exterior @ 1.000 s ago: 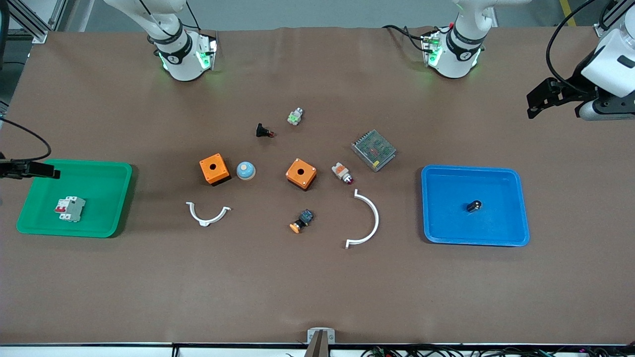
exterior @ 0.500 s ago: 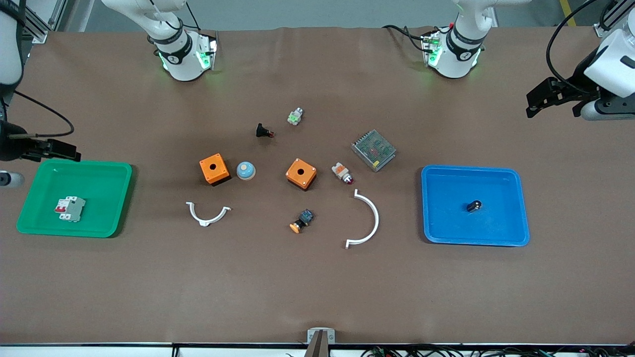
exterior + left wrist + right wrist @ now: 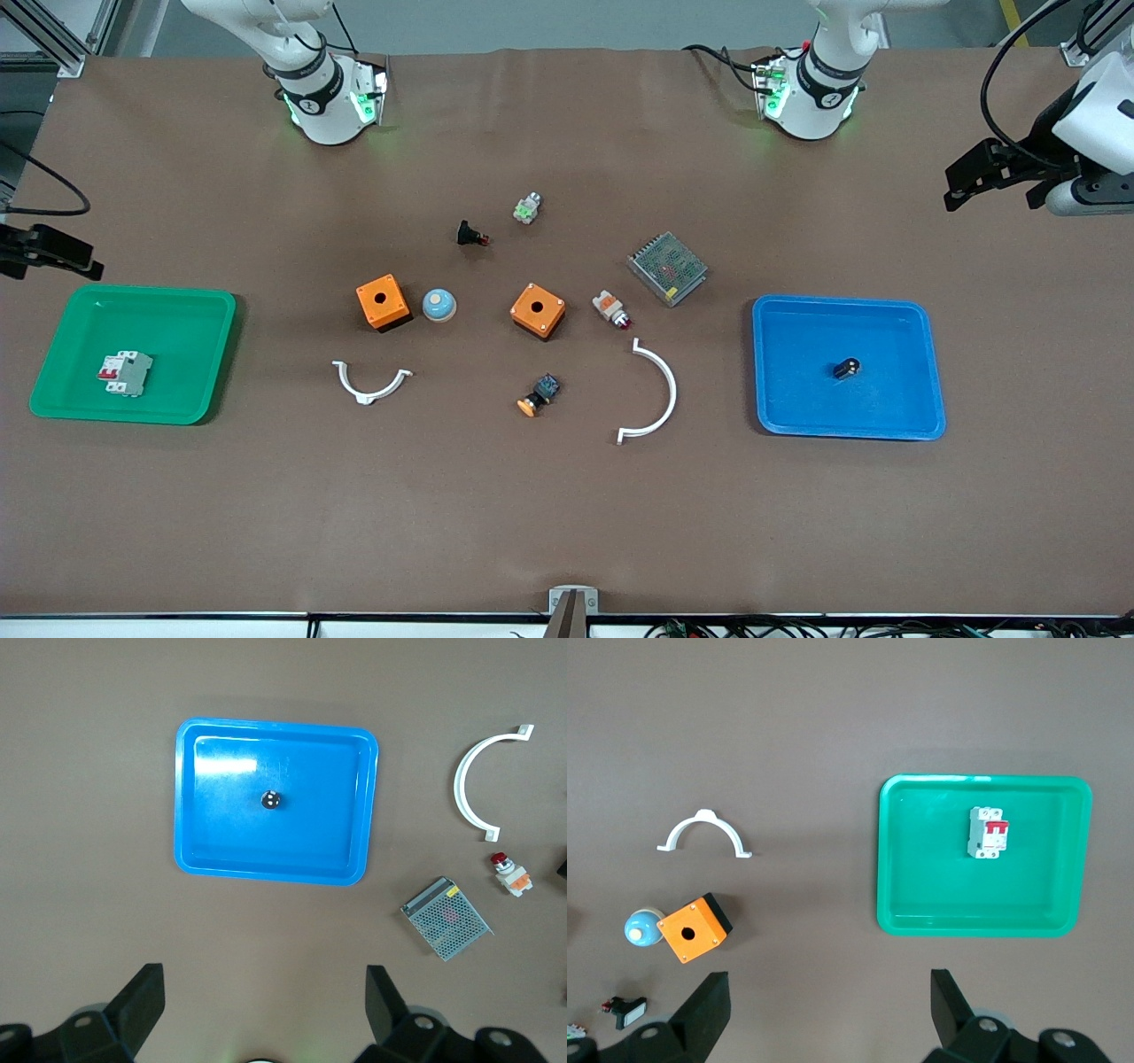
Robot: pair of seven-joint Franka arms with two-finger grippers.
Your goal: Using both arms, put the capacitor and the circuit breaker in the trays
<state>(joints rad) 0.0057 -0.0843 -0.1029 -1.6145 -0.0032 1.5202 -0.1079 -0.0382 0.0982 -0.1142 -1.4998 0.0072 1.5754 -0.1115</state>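
No text, label, brand, number or sign could be read anywhere in these views. The circuit breaker (image 3: pixel 125 373) showed only red levers on its pale face, and any marking on it was too small to make out. The metal mesh box (image 3: pixel 667 268) and the bands on the arm bases likewise bore nothing legible.
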